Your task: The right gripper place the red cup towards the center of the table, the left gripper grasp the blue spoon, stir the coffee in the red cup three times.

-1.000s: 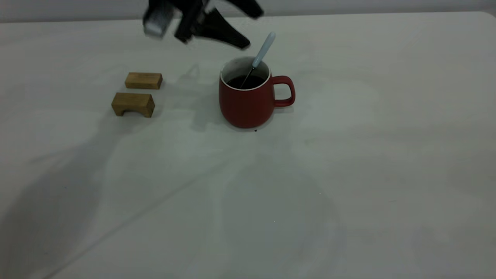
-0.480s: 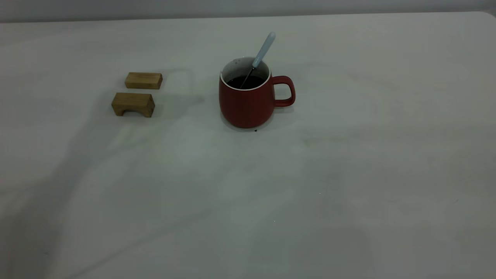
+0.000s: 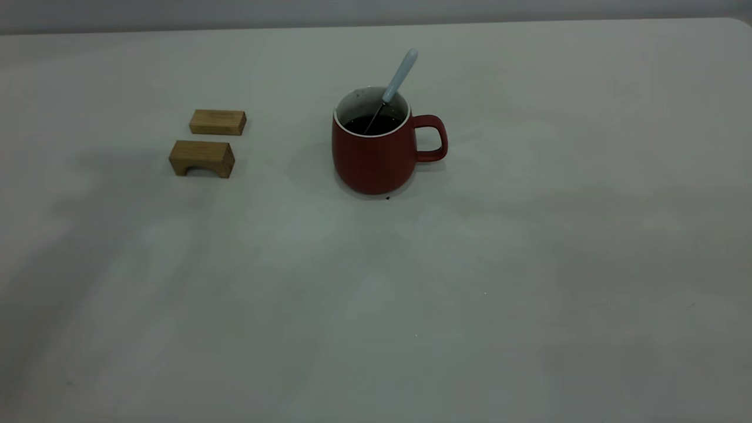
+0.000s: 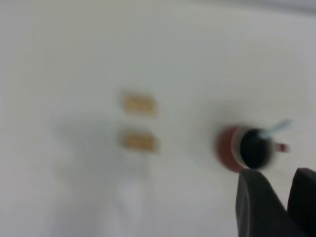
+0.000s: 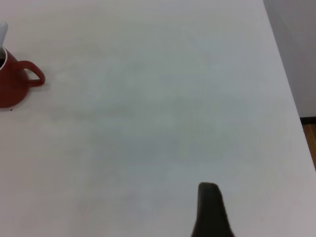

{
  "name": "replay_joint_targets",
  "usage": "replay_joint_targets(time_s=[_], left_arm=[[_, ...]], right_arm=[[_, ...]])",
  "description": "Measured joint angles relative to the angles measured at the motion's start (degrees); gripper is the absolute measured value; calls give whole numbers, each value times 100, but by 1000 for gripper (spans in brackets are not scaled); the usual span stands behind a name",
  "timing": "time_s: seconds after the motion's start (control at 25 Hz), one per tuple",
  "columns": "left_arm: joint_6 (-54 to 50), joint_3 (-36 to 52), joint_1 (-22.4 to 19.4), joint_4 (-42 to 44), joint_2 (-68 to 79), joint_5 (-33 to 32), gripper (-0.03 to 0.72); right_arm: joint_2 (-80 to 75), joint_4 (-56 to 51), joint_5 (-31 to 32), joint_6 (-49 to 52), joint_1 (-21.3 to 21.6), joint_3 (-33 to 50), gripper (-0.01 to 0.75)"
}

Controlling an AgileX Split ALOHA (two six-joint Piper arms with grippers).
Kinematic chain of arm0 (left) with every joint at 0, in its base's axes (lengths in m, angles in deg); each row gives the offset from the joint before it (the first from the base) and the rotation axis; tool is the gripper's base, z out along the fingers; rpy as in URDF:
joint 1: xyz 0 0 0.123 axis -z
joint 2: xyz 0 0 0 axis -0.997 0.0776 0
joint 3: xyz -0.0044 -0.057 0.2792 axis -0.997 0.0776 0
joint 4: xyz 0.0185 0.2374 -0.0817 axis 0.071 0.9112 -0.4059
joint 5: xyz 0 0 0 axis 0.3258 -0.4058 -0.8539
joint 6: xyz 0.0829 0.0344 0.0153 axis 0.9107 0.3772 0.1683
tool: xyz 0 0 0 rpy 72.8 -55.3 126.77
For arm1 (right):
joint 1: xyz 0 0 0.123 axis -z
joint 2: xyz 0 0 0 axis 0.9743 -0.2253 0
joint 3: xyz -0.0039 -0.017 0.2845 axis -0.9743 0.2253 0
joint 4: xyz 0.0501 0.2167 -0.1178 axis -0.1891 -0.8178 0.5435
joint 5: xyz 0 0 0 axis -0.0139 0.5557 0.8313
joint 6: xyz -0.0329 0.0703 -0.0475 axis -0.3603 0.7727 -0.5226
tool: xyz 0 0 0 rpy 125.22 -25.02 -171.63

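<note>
The red cup stands upright near the middle of the table, handle to the right. Dark coffee fills it. The blue spoon leans in the cup with its pale handle sticking up over the far rim. No gripper shows in the exterior view. In the left wrist view my left gripper hangs high above the table, partly closed and empty, well away from the cup and spoon. My right gripper is far off to the side of the cup.
Two wooden blocks lie left of the cup, a flat one and an arched one. The table's edge runs close to the right gripper, with floor beyond it.
One second ago the left gripper hovered open just behind and left of the cup. It has since pulled up out of the exterior view. Cup, spoon and blocks have not moved.
</note>
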Motion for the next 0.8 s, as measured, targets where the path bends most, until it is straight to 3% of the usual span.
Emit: replay_joint_targets(time_s=[0.16, 0.28, 0.6, 0.8], left_arm=[[1605, 728, 207, -122, -1606, 0, 224], [2095, 1769, 225, -242, -2944, 5, 226], [1992, 5310, 212, -131, -6430, 342, 232], [1668, 6830, -365, -204, -7196, 253, 234]], right_arm=[[0, 0, 0, 0, 0, 0, 572], [0, 0, 0, 0, 0, 0, 572], [0, 0, 0, 0, 0, 0, 572], [0, 0, 0, 0, 0, 0, 572]])
